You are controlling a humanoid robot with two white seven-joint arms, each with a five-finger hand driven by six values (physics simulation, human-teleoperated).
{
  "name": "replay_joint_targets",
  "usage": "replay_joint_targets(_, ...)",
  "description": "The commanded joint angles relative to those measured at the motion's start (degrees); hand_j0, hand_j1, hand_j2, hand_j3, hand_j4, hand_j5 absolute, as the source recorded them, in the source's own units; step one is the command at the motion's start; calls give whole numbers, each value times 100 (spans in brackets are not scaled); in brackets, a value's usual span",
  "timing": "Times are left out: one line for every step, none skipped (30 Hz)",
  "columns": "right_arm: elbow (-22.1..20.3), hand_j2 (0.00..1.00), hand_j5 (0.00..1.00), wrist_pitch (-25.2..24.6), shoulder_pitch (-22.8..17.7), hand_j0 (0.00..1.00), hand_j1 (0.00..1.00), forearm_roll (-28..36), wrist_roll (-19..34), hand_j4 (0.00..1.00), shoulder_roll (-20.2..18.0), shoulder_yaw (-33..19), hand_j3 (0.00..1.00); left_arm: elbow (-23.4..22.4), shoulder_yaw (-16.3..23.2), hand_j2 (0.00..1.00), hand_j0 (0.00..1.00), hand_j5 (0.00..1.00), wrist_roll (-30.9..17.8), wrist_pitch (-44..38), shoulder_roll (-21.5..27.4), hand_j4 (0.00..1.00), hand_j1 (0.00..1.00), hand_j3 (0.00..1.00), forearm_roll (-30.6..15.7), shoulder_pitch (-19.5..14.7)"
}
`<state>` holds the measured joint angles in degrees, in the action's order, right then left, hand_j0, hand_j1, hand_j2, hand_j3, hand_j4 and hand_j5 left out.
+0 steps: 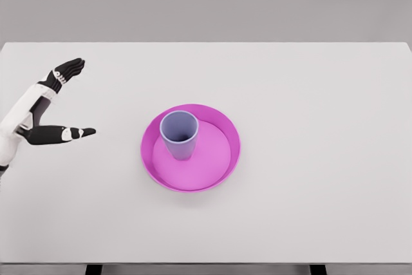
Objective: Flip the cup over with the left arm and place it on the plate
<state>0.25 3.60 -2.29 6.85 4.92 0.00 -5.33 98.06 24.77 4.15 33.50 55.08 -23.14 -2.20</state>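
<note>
I see the cup (179, 134) standing upright, mouth up, on the plate (222, 159) mid-table (322, 94). My left hand (48, 104) hangs well to the left, fingers spread wide, holding nothing.

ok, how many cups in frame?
1. The cup stands upright, mouth up, on the pink plate, left of its centre. The left hand is open, well off to the left. Nothing in view could hide another.

I see a lavender-blue cup (179, 134), magenta-pink plate (222, 170), plain white table (309, 94), left hand (48, 104) white with black fingers (67, 69).
</note>
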Motion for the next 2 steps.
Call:
replay_joint_targets(1, 100, 100, 0, 0, 100, 100, 0, 0, 100, 0, 5, 100, -6, -95, 100, 100, 100, 7, -28, 214, 100, 100, 100, 134, -17)
replay_joint_targets(-8, 100, 100, 0, 0, 100, 100, 0, 0, 100, 0, 5, 100, -6, -130, 100, 100, 100, 7, -28, 214, 100, 100, 100, 151, -18)
